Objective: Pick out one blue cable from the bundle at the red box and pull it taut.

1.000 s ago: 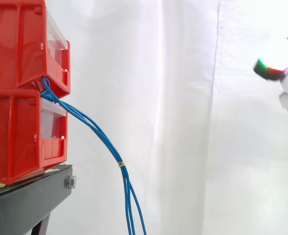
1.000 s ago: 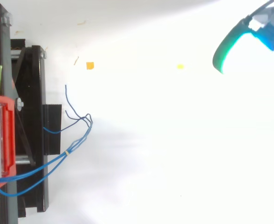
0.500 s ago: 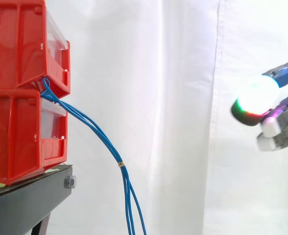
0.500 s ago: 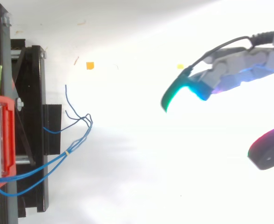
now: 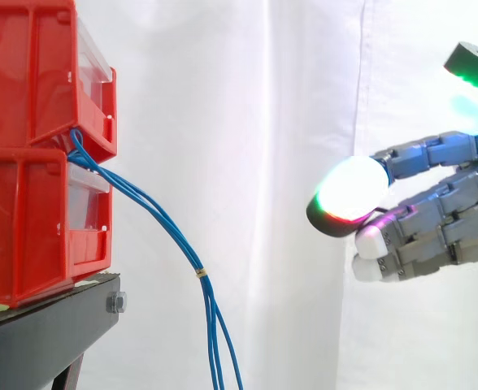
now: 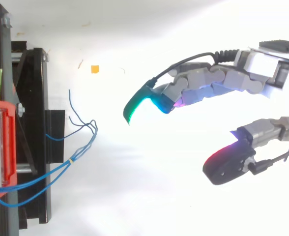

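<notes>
At the far left, two red bins (image 5: pixel 36 154) sit stacked on a black stand (image 5: pixel 56 329). From the gap between them comes the bundle of blue cables (image 5: pixel 162 219): thin, bright blue strands lying close together. They sag away from the bins toward five o'clock. A small yellow tie (image 5: pixel 200 274) binds them partway down, and below it the strands part a little and run off the bottom edge. They hang slack in front of the white curtain (image 5: pixel 247 122).

From above, the strands leave the red bin toward two o'clock, cross the stand and pass through the tie (image 6: pixel 71 161). Beyond it the loose ends (image 6: pixel 83 125) fan out and curl, one pointing toward twelve o'clock. An orange scrap (image 6: pixel 95 69) lies at about one o'clock from those ends.

Over to the right, at about three o'clock from the cables and well apart from them, is the hand (image 6: pixel 208 86). Its fingers reach out toward the bins and its thumb (image 6: pixel 228 164) is spread wide from them, so it holds nothing. One fingertip (image 5: pixel 351 191) glows white with a red and green rim.
</notes>
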Tool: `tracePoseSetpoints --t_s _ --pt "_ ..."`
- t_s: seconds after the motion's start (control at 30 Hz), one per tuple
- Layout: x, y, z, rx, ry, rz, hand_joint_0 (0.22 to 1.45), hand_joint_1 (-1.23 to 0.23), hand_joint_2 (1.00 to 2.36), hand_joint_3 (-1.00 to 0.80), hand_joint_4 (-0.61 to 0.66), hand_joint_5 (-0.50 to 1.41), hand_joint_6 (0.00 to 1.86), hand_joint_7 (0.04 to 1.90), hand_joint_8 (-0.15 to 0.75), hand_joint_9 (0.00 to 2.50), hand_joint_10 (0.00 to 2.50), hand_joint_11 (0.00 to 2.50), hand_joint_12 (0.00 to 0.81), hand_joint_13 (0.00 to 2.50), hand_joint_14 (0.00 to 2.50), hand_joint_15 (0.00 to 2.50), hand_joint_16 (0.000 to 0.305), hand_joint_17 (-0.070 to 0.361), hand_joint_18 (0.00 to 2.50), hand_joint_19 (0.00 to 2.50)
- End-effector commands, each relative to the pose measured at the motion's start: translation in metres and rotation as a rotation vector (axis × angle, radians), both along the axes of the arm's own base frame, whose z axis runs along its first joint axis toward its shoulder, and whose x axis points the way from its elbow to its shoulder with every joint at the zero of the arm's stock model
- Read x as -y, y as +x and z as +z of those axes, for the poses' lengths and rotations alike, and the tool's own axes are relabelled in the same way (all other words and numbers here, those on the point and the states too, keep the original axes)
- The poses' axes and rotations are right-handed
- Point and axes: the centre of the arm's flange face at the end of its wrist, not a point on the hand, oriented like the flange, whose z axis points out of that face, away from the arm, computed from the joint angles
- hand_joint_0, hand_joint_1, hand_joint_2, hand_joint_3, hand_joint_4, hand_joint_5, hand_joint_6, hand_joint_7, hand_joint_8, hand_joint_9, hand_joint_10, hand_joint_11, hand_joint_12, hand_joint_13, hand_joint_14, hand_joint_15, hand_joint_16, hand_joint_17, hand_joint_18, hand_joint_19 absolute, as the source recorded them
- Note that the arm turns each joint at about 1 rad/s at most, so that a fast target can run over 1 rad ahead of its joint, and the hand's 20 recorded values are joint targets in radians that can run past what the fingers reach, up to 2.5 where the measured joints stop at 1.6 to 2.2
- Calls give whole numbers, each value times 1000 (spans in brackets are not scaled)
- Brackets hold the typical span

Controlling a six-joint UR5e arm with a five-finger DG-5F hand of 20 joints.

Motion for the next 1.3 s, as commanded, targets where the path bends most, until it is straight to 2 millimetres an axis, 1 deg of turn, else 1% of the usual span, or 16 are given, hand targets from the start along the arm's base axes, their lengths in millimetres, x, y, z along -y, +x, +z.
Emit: tracePoseSetpoints --t_s 0.0,0.17,0.2,0.23,0.3,0.37,0.43,0.47,0.5,0.7,0.83,1.13,1.17,1.2,1.23,1.27 --pt "-3 3 0 19 -15 -24 562 -515 1002 -476 179 -204 502 703 275 563 5 152 326 378 1 67 39 89 203 222" --pt "-1 4 -9 5 -22 -57 562 -517 1001 -481 180 -205 502 705 280 564 5 159 314 371 0 46 36 82 193 190" --pt "-3 6 -18 -8 -22 -56 561 -518 1001 -481 181 -204 502 705 282 568 5 152 293 355 0 16 33 75 186 158" --pt "-3 7 -22 -10 -21 -59 561 -520 1001 -480 181 -205 502 701 282 571 4 144 261 339 0 0 27 61 183 132" --pt "-3 11 -36 -18 -15 -61 560 -527 1001 -483 181 -206 502 702 282 573 4 144 241 336 0 0 25 56 190 119" --pt "-4 20 -52 -6 2 -63 562 -531 1001 -487 181 -208 502 701 282 575 5 145 224 331 0 0 22 49 183 86" --pt "-4 22 -54 1 8 -65 561 -542 1001 -485 182 -209 502 702 284 575 5 144 214 327 0 0 21 48 181 69" --pt "-6 26 -61 5 10 -63 561 -542 1001 -488 182 -209 502 702 285 576 5 144 213 326 0 0 21 47 180 69" --pt "-5 30 -59 17 13 -64 561 -542 1000 -488 181 -209 502 702 285 576 4 144 212 324 0 0 21 47 175 62" --pt "-5 31 -59 26 -14 -91 555 -534 1002 -488 183 -208 502 701 285 580 6 137 211 323 0 0 21 46 167 45" --pt "-5 37 -52 82 -53 -122 556 -533 1001 -485 183 -206 502 701 288 591 4 141 215 328 0 0 21 47 164 51" --pt "-4 38 -52 90 -56 -134 557 -531 1001 -483 189 -201 502 704 288 602 4 135 221 342 0 0 21 48 167 46" --pt "-5 43 -71 70 -60 -135 558 -531 1001 -480 187 -201 502 699 290 603 4 130 222 350 0 0 21 48 168 46" --pt "-6 46 -78 67 -60 -133 561 -530 1001 -481 188 -201 502 700 287 611 4 139 223 359 0 0 21 48 175 56" --pt "-6 55 -93 66 -55 -132 561 -530 1001 -479 189 -200 502 701 288 617 4 143 223 361 0 0 21 48 178 50" --pt "-9 66 -95 85 -46 -125 561 -530 1002 -479 191 -200 502 701 287 621 4 150 223 362 0 0 22 48 178 56"
